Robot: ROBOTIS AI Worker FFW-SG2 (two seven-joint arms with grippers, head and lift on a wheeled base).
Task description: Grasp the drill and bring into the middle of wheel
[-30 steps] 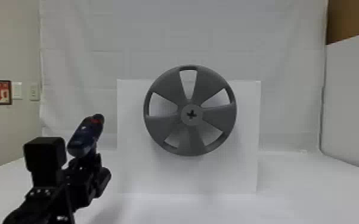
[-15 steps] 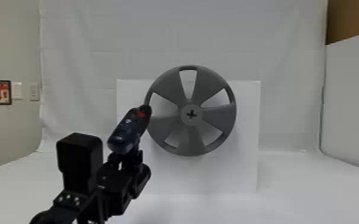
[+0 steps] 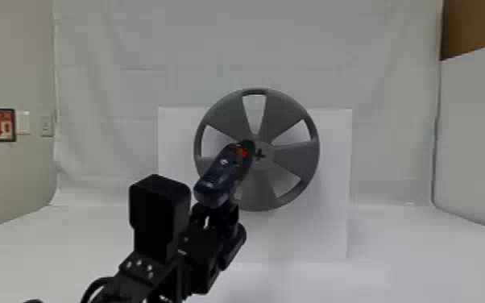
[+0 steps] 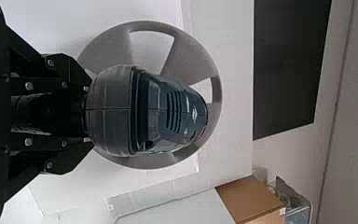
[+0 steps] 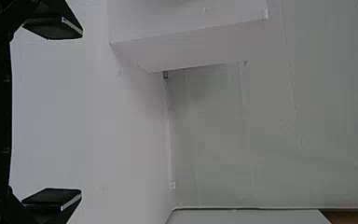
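The left pincer (image 4: pixel 87 113) is clenched on the lower part of the drill (image 3: pixel 225 173), whose nose points up toward one o'clock and overlaps the wheel (image 3: pixel 296 157) just off its hub (image 3: pixel 269 156), at about ten o'clock from the dark cross. From the head view I can't fairly judge the gap in depth, so pushing in now might catch a spoke or the hub's edge; a loose hold could let the top-heavy body twist on contact. The drill is dark blue, rounded, with slotted vents and a red accent. The wheel is smooth matte grey, broad spokes between tapering windows, before a flat white board (image 3: pixel 334 189) on the pale desk (image 3: pixel 423 258). The right pincer (image 5: pixel 80 113) waits, fingers spread, holding nothing.
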